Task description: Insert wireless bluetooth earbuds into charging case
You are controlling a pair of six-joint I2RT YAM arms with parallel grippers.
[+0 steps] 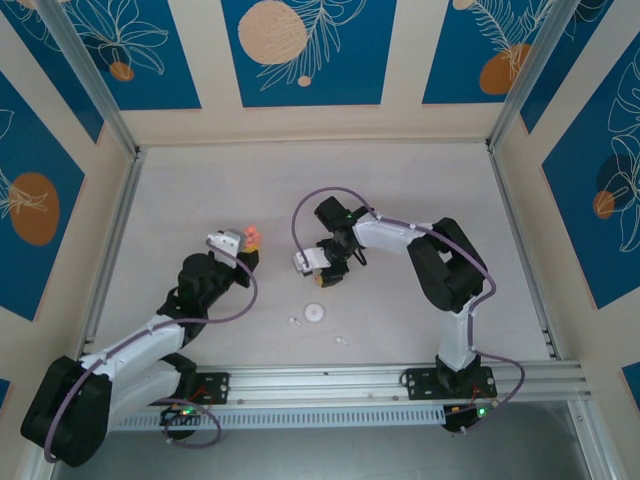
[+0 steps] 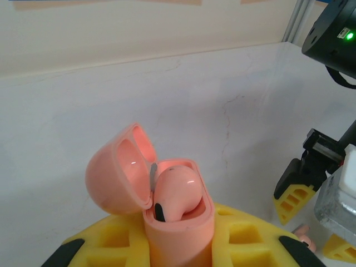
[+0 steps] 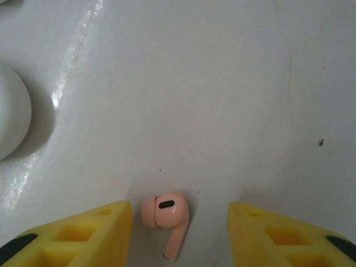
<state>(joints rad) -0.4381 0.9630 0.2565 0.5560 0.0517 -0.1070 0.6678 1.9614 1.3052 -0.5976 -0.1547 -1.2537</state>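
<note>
Pink earbud [image 3: 164, 214] between right fingers [image 3: 78, 235]

The overhead camera sits high behind the arm bases [image 1: 450, 380], looking down over the whole table [image 1: 400, 180], far enough off to hold the left claw [image 1: 245, 245] and right claw [image 1: 325, 270] together. The left wrist camera rides low and close behind its own claw [image 2: 178, 245], facing across the table to the back wall [image 2: 139, 28], and its right edge catches the right claw [image 2: 317, 222] above a pink earbud [image 2: 303, 238]. The right wrist camera looks nearly straight down from very near at that same earbud [image 3: 164, 214] between its fingers [image 3: 72, 236], and the blurred white curve [image 3: 8, 111] at its left edge is probably the white case [image 1: 316, 312] seen mid-table from overhead.
</note>
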